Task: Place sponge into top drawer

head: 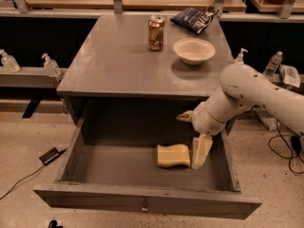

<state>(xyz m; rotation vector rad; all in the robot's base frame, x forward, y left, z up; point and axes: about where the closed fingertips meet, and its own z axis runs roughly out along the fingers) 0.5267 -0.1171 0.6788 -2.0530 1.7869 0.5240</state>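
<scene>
The pale yellow sponge lies flat on the floor of the open top drawer, right of its middle. The drawer is pulled far out and has a small metal knob on its front panel. My gripper hangs inside the drawer just right of the sponge and is open. One pale finger points down beside the sponge's right end. The other finger sticks out to the left, above the sponge. Nothing is held.
On the grey table top stand a soda can, a white bowl and a dark chip bag. My white arm reaches in from the right. A power adapter and cable lie on the floor at left.
</scene>
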